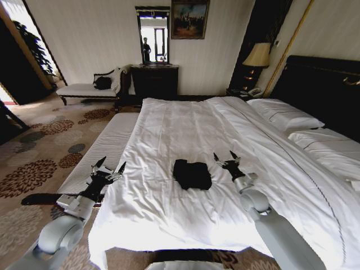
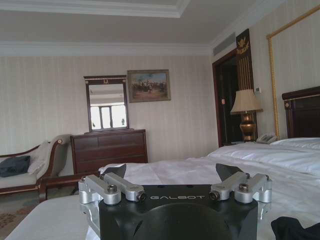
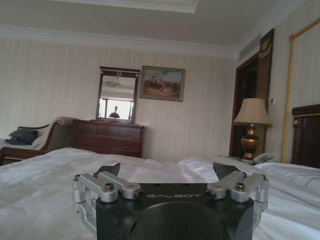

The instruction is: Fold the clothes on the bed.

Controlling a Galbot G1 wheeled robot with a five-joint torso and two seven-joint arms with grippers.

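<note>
The left claw hangs spread wide over the near left edge of the bed, holding nothing. The right claw is spread wide too, empty. Between them, nearer the right one, the black clothes lie in a small folded bundle on the white sheet. Each claw says "GALBOT". Far past the claws stand a dark dresser, mirror, painting and lamp.

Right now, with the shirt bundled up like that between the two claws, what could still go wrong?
The black T-shirt lies in a compact bundle on the bed, but the fold looks loose and might spring open. The right gripper, open, hovers just beside it and could snag an edge when moving. The left gripper, open, hangs near the mattress edge, where it might catch the white sheet.
</note>
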